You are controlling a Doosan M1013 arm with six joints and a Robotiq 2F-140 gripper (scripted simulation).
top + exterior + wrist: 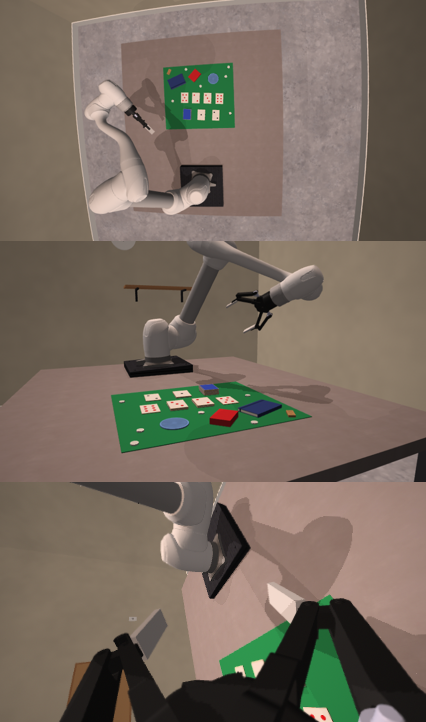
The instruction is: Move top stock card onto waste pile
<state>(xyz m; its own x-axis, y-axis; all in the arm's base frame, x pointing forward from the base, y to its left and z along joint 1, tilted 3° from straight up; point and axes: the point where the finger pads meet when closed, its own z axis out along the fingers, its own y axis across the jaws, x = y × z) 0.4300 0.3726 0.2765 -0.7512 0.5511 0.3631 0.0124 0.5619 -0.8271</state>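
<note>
Stock [208, 389] sits at the right end of the far card row in the exterior view, the row nearest the arm's base [185, 369]: a blue-backed stack on the green mat [179, 438], standing taller than the single tiles around it. The waste pile [182, 393] lies just beside it to the left, face up with one black pip, with a gap between them. That height likely gives you an edge to grip the top tile without disturbing the rest.

Your gripper [242, 316] hangs high above the table, off to the right of the mat and well apart from the stock. Its fingers are spread to full width and pinch nothing, which suits an approach to a flat tile. It is tilted sideways, not pointing down, so you will probably need to turn it toward the table before descending.

A red block [224, 416], a book [259, 408] and a blue disc [174, 423] sit in the near part of the mat, away from your path.
</note>
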